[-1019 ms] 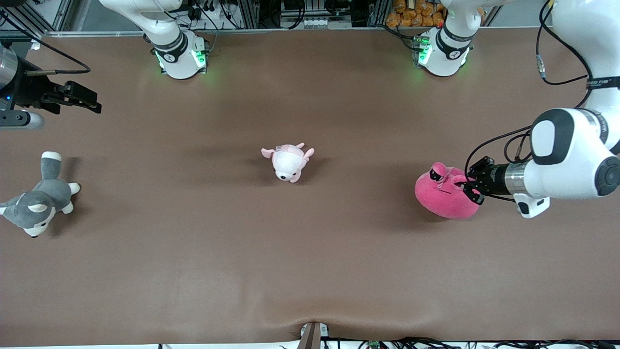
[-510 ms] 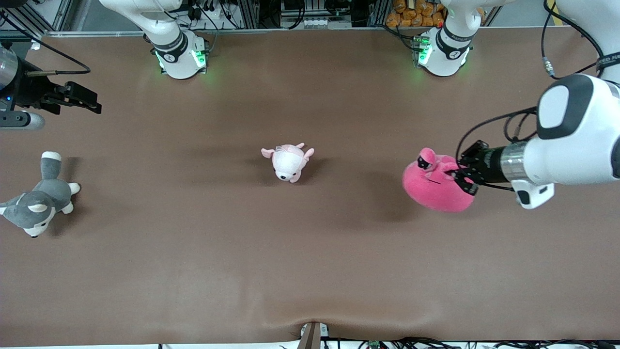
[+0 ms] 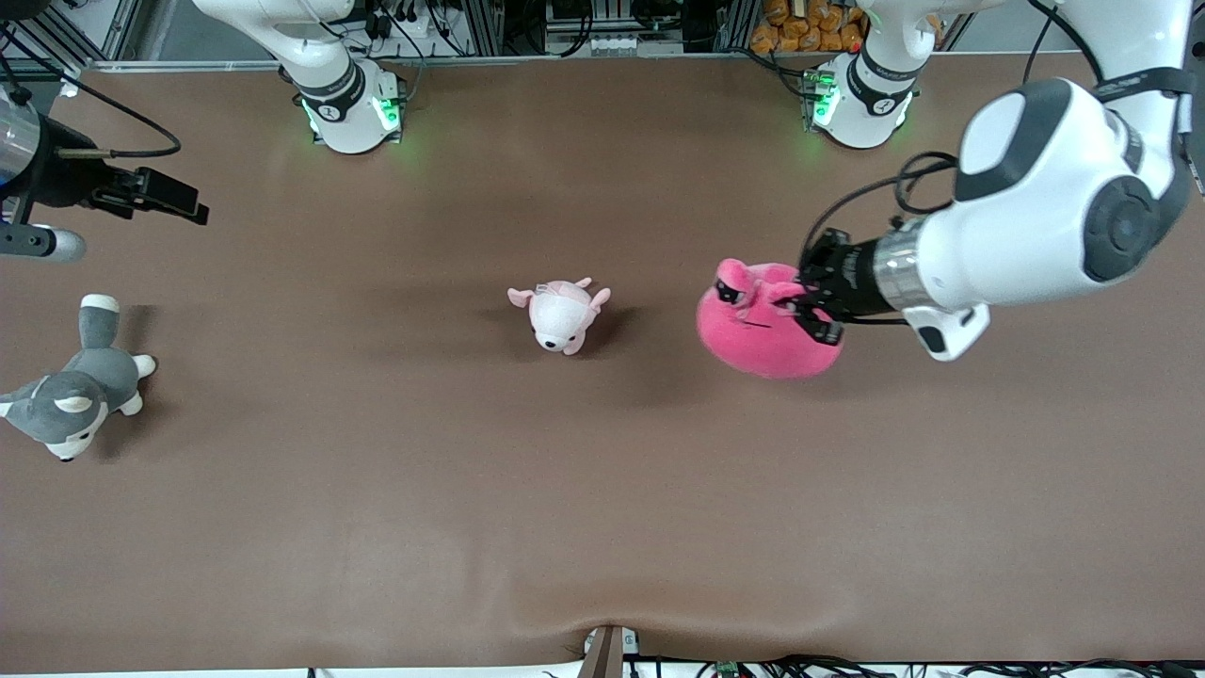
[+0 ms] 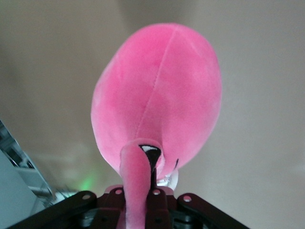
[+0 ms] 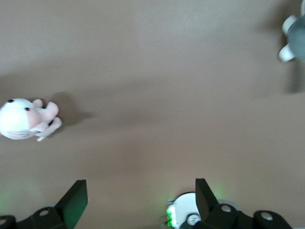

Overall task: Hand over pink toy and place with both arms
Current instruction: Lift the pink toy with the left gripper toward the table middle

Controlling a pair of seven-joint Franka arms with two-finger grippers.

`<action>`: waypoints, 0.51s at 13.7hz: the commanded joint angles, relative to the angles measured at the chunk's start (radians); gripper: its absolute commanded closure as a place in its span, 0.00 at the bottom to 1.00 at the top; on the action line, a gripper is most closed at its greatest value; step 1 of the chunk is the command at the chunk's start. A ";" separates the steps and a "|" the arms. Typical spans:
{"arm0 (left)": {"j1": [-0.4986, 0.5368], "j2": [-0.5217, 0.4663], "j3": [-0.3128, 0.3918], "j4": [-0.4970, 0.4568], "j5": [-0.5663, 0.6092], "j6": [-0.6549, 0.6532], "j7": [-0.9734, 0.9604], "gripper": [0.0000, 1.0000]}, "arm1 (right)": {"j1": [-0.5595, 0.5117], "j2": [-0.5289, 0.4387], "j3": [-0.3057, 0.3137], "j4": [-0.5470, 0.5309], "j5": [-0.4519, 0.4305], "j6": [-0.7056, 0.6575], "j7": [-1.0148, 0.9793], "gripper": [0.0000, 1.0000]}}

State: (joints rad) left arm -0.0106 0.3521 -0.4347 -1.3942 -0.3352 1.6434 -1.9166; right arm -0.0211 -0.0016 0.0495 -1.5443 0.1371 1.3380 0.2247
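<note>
The left arm (image 3: 1036, 188) is seen reaching in from its end of the tabletop (image 3: 602, 490), wrist and gripper pointing mostly down. The left end effector (image 3: 811, 303) is clamped on the pink toy (image 3: 764, 331) near its face, and the toy is carried in the air over the tabletop, between the pale plush (image 3: 561, 315) and the left arm's end. In the left wrist view the toy (image 4: 157, 95) is seen hanging away from the fingers, a flap of it pinched between them. The right arm waits at its own end of the tabletop; the right end effector (image 3: 174, 196) is held over bare tabletop above the husky (image 3: 75, 391), fingers (image 5: 74, 202) spread wide with nothing between them. Compared with a second ago, the toy has been lifted off the tabletop and carried toward the middle, closer to the pale plush; the left arm's elbow has swung up and inward. The right end effector has barely shifted. Both plush toys lie unmoved. The left fingertips are largely hidden by the toy in the front view. The right arm is cut off at the frame edge, and the husky (image 5: 296, 33) shows only partly in the right wrist view.
</note>
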 commanded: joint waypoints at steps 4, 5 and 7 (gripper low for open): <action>-0.173 0.038 -0.001 0.032 -0.065 0.156 -0.324 1.00 | 0.012 0.034 0.010 0.018 0.182 -0.013 0.286 0.00; -0.202 0.038 -0.001 0.034 -0.065 0.188 -0.370 1.00 | 0.019 0.046 0.010 0.018 0.220 -0.010 0.332 0.00; -0.242 0.039 -0.003 0.034 -0.065 0.255 -0.452 1.00 | 0.052 0.070 0.010 0.020 0.286 -0.002 0.415 0.00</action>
State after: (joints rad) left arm -0.2250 0.3827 -0.4402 -1.3901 -0.3835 1.8608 -2.2983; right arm 0.0039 0.0358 0.0596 -1.5440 0.3628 1.3362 0.5520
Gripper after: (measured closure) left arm 0.890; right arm 0.000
